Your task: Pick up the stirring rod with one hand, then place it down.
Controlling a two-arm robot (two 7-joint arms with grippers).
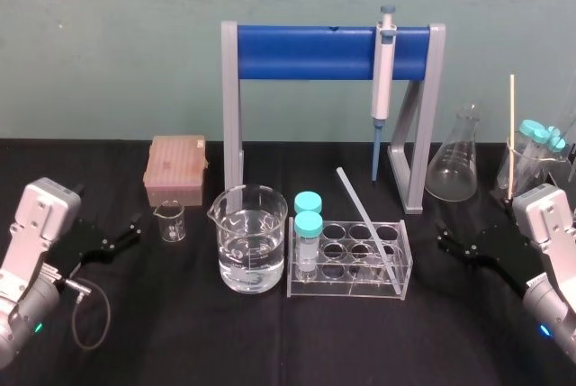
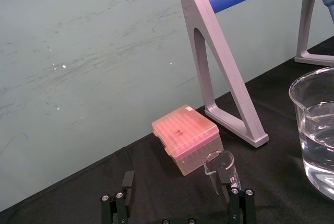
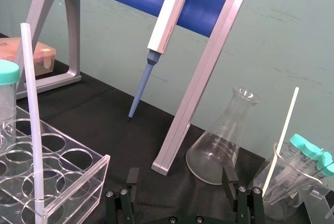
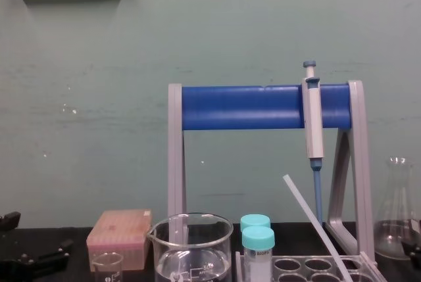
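Observation:
The stirring rod (image 1: 367,227) is a translucent whitish stick that leans slanted in the clear test-tube rack (image 1: 349,289), with its lower end at the rack's front right corner. In the right wrist view the stirring rod (image 3: 32,125) stands close by on the rack's near side. My right gripper (image 1: 447,240) rests low on the black table to the right of the rack, open and empty, its fingers (image 3: 244,199) spread wide. My left gripper (image 1: 133,231) lies low at the table's left, open, next to a tiny glass beaker (image 2: 220,167).
A water-filled beaker (image 1: 252,240) and two teal-capped tubes (image 1: 308,224) stand left of the rod. Behind is a grey-and-blue stand (image 1: 331,51) with a hanging pipette (image 1: 383,80). A flask (image 1: 454,166), a beaker with a thin cream stick (image 1: 511,134), and a pink tip box (image 1: 175,168) are also here.

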